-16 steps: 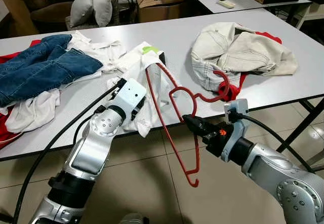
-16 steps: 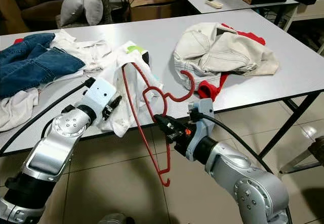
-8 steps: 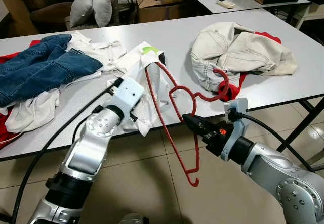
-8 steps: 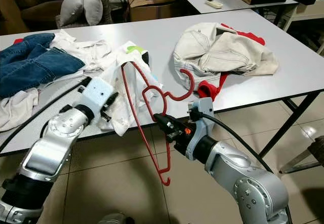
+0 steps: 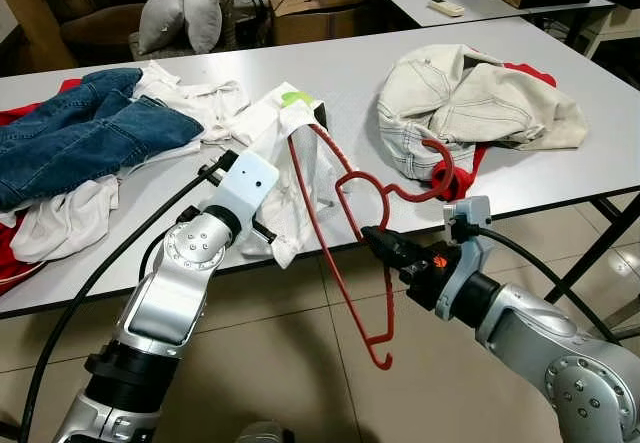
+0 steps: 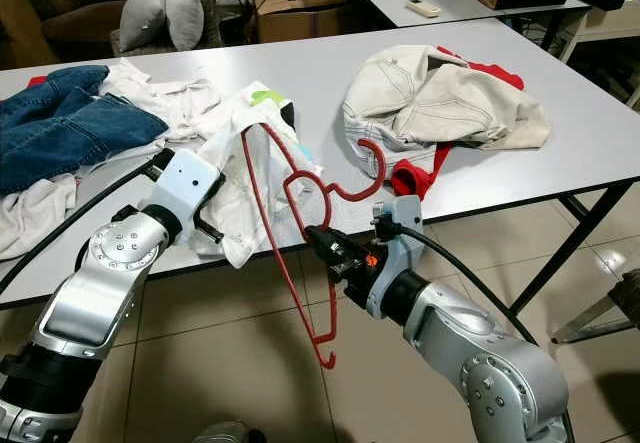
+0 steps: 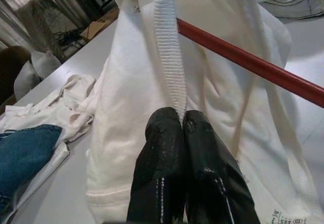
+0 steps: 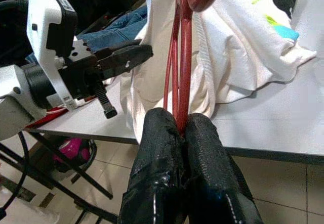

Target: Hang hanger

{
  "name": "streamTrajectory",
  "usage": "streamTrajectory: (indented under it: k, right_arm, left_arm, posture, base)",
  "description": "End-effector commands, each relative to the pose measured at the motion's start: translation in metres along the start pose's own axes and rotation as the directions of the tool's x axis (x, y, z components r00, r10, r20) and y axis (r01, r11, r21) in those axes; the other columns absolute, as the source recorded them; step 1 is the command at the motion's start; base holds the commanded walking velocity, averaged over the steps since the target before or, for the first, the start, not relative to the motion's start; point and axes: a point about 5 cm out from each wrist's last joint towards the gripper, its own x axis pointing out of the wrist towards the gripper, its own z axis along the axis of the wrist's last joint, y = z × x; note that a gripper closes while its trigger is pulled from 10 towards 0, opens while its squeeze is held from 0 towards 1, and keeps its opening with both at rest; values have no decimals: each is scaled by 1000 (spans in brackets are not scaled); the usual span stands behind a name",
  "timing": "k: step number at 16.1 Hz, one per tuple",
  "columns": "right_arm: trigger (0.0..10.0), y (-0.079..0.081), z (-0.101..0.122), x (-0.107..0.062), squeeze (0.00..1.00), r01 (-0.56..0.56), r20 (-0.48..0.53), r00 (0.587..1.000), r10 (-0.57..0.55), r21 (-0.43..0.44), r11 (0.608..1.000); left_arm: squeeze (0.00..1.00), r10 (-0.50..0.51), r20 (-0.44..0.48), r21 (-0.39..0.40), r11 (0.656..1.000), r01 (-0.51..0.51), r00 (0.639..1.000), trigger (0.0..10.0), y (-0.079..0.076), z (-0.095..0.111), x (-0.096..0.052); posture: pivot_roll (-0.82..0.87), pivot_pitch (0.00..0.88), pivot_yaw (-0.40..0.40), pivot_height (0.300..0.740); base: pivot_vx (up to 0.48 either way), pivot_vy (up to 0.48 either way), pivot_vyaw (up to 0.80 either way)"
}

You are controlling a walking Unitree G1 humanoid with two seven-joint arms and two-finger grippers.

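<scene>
Two claws clamp: right claw [image 5: 368,235] pinches red hanger [image 5: 345,225], left claw [image 7: 181,120] white shirt [image 5: 290,178].

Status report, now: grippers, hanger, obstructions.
Right gripper shut on red hanger, held off the table edge. Left gripper shut on white shirt ribbed collar. Hanger's upper end inside the shirt.

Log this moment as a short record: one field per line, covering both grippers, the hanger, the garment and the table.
left gripper: shut on ribbed collar of white shirt
right gripper: shut on red hanger
red hanger: one end inside the shirt, other end hanging below the table edge
white shirt: lying at the front edge of the table
other clothes: blue jeans, cream jacket
</scene>
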Motion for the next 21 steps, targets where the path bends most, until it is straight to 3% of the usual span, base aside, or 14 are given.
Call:
streamTrajectory:
  k: [1, 5, 8, 11, 14, 17, 19, 21]
  right_arm:
    - [10000, 0, 3, 0, 0, 11, 31, 999, -11, -9, 1000]
    - [10000, 0, 6, 0, 0, 24, 71, 997, -24, 1, 1000]
    - [10000, -11, -1, 3, 0, 116, 43, 992, -118, 53, 992]
    - [10000, -28, -10, 4, 0, 257, 1, 966, -260, 141, 956]
    - [10000, -34, -12, 3, 0, 307, -26, 951, -308, 182, 934]
    - [10000, -25, 11, 8, 0, 235, 73, 964, -255, 211, 949]
    - [10000, -31, 24, 7, 0, 259, 153, 940, -304, 261, 930]
    - [10000, -37, 6, 7, 0, 304, 57, 941, -333, 286, 909]
  left_arm:
    - [0, 11, 5, -3, 1000, -11, 1000, 0, 5, 0, -2]
    - [0, 4, 11, -2, 1000, -4, 1000, 0, 5, 0, -2]
    - [0, -23, 22, 5, 1000, 23, 999, 0, 4, 0, -3]
    - [0, -54, 3, 21, 998, 53, 999, 0, 0, -7, -6]
    - [0, -31, 26, 31, 999, 30, 999, 0, 13, -3, -7]
    - [0, -39, 96, 52, 998, 34, 995, 0, 30, 17, -7]
    - [0, -31, 182, 44, 999, 24, 983, 0, 41, 41, -12]
    - [0, -94, 119, 112, 990, 81, 988, 0, 34, 26, -15]
  posture:
    - [26, 0, 71, 740]
    - [28, 0, 69, 740]
    - [26, 0, 69, 740]
    - [26, 0, 68, 740]
    - [26, 0, 67, 740]
    - [26, 0, 67, 740]
    - [23, 0, 66, 740]
    - [22, 0, 71, 740]
  base:
    - [0, 0, 0]
    - [0, 0, 0]
    - [0, 0, 0]
    - [0, 0, 0]
    - [0, 0, 0]
    - [0, 0, 0]
    - [0, 0, 0]
    - [0, 0, 0]
